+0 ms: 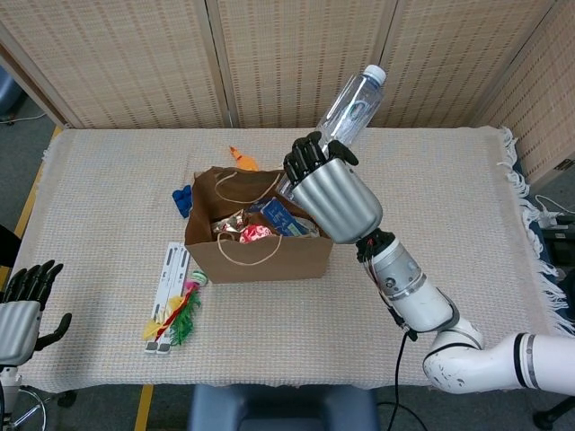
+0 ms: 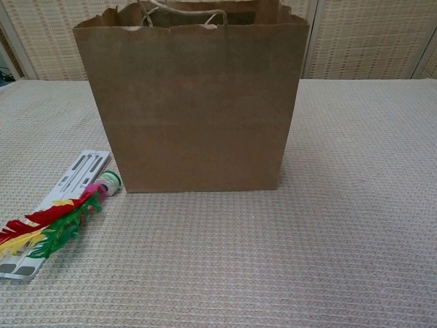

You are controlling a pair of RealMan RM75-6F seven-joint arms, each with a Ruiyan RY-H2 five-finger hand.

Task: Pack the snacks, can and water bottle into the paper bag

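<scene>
The brown paper bag [image 1: 269,256] [image 2: 191,102] stands open in the middle of the table. Inside it I see a red can [image 1: 255,233] and snack packets [image 1: 283,217]. My right hand [image 1: 331,193] is raised over the bag's right side and grips a clear water bottle [image 1: 353,103], tilted with its white cap up and to the right. My left hand [image 1: 25,301] hangs open off the table's front left corner, holding nothing. The chest view shows neither hand.
A white card with coloured feathers [image 1: 171,301] [image 2: 54,222] lies left of the bag. A blue item [image 1: 182,199] and orange pieces [image 1: 243,159] lie behind the bag. Wicker screens stand behind the table.
</scene>
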